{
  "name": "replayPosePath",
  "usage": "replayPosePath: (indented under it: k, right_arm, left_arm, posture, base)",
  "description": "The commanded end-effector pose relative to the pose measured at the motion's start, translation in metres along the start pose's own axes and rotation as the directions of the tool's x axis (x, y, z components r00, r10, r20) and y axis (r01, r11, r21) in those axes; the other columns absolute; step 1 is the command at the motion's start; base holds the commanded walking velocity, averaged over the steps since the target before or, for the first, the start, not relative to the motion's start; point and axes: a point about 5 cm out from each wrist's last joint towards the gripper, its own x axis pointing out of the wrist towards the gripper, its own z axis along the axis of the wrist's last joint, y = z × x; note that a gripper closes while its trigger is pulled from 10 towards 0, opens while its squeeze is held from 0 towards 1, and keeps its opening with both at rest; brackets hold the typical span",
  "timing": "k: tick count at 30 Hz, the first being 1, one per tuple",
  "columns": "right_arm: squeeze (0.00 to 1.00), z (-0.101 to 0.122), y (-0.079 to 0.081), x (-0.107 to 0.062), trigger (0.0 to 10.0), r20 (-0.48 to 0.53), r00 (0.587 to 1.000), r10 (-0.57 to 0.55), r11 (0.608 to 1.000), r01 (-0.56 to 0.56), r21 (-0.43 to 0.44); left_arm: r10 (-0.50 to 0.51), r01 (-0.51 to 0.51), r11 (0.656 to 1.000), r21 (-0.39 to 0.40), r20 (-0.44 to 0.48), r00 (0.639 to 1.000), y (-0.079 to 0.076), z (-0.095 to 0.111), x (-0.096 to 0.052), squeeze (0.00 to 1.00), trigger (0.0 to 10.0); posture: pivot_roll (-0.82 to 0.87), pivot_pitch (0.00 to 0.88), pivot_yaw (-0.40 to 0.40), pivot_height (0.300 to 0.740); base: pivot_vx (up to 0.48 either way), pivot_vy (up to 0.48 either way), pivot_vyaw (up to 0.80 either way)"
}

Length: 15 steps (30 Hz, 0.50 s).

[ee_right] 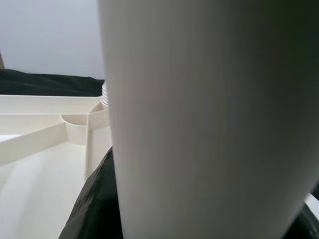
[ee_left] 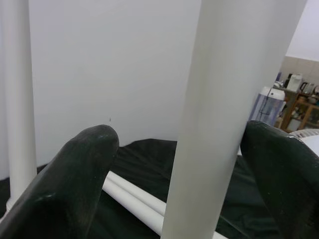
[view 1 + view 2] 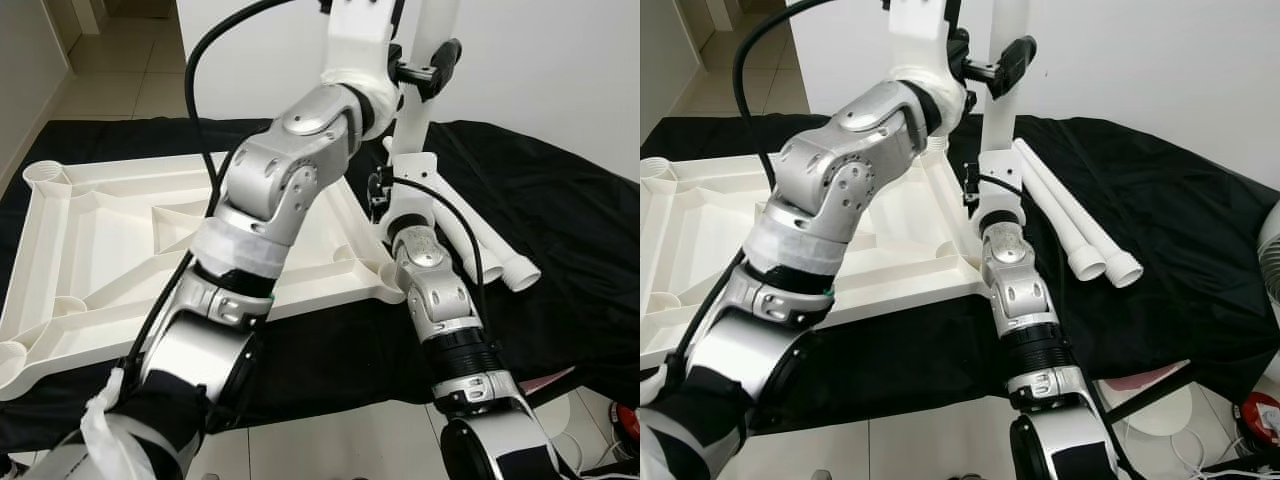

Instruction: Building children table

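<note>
The white table top [image 3: 100,250] lies upside down on a black cloth [image 3: 560,200]. A white table leg [image 3: 432,90] stands upright over its near right corner [image 3: 385,285]. My left gripper [image 3: 425,70] is high on this leg and open. In the left wrist view one black finger [image 2: 279,169] touches the leg [image 2: 224,109], and the other finger [image 2: 84,174] stands a little apart from it. My right gripper [image 3: 385,200] is shut on the leg low down, and the leg [image 1: 209,114] sits close between its fingers [image 1: 94,199]. The leg's foot is hidden.
Two loose legs [image 3: 1080,230] lie side by side on the cloth at the right. Another white tube [image 2: 17,99] stands upright further back. A white wall rises behind. A fan [image 3: 1272,250] and a red object [image 3: 1260,415] are at the far right, with tiled floor in front.
</note>
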Motion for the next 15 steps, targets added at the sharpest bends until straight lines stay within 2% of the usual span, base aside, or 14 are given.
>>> replayPosePath:
  k: [1,6,8,11,12,13,15]
  right_arm:
    - [0.00,0.003,-0.010,0.002,10.0,0.007,0.999,-0.036,0.999,0.036,0.027]
    - [0.00,0.002,-0.013,0.004,10.0,-0.001,0.999,-0.043,0.999,0.043,0.031]
    - [0.00,0.002,-0.019,0.004,10.0,-0.005,0.999,-0.054,0.998,0.054,0.039]
    - [0.00,0.002,-0.020,0.005,10.0,-0.006,0.998,-0.056,0.998,0.056,0.040]
    - [0.00,-0.002,-0.024,0.002,10.0,-0.009,0.998,-0.057,0.997,0.058,0.044]
    - [0.00,-0.002,-0.024,0.002,10.0,-0.009,0.998,-0.057,0.997,0.058,0.044]
    - [0.00,-0.012,-0.030,-0.002,10.0,-0.044,0.997,-0.057,0.993,0.061,0.103]
  left_arm:
    - [0.025,-0.025,1.000,0.002,0.021,0.999,0.007,0.005,-0.003,0.00,10.0]
    - [0.022,-0.022,1.000,-0.001,0.028,0.999,0.009,0.003,-0.006,0.00,10.0]
    - [0.016,-0.015,0.999,-0.038,0.028,0.999,0.010,0.002,-0.010,0.00,10.0]
    - [0.015,-0.014,0.999,-0.045,0.028,0.999,0.011,0.001,-0.011,0.00,10.0]
    - [0.001,0.000,0.998,-0.070,0.018,1.000,0.013,-0.005,-0.018,0.00,10.0]
    - [0.001,0.000,0.998,-0.070,0.018,1.000,0.013,-0.005,-0.018,0.00,10.0]
    - [-0.010,0.009,0.996,-0.089,-0.012,1.000,0.017,-0.017,-0.030,0.00,10.0]
  posture:
    - [0.05,0.000,-0.078,0.740]
    - [0.06,0.000,-0.076,0.740]
    - [0.06,0.000,-0.074,0.740]
    - [0.06,0.000,-0.074,0.740]
    - [0.07,0.000,-0.077,0.740]
    - [0.07,0.000,-0.077,0.740]
    - [0.08,0.000,-0.081,0.740]
  base:
    - [0.000,0.000,0.00]
    - [0.000,0.000,0.00]
    - [0.000,0.000,0.00]
    - [0.000,0.000,0.00]
    - [0.000,0.000,0.00]
    - [0.000,0.000,0.00]
    - [0.000,0.000,0.00]
